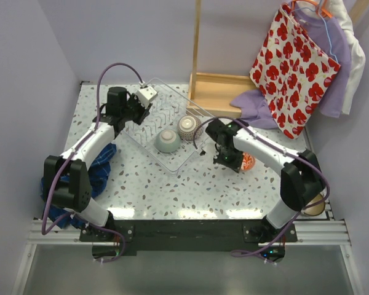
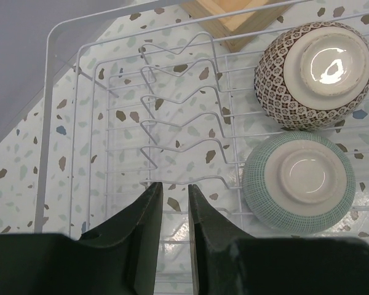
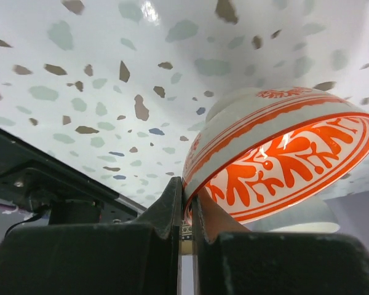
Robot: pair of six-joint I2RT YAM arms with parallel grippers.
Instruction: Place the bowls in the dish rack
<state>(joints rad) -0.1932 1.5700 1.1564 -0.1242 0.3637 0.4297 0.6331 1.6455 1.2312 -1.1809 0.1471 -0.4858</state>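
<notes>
1. Orange-patterned bowl (image 3: 283,153) is pinched by its rim in the right gripper (image 3: 187,200). The jaws are almost closed, one finger inside the rim and one outside. The bowl is tilted close to the table (image 1: 190,190); I cannot tell whether it is clear of it.
2. From that gripper the dish rack (image 1: 172,165) lies to the left and slightly farther away, with its nearest corner close by. The left arm is plainly the nearer one.
3. In the rack, the pale green bowl (image 2: 299,181) and the brown net-patterned bowl (image 2: 313,74) sit upside down, side by side, on the side nearest the right arm. The free prongs (image 2: 172,117) lie beyond them.
4. Over those prongs hovers the left gripper (image 2: 174,190), its jaws narrowly apart with nothing between them. It probably has to be steered around when the bowl goes in.
</notes>
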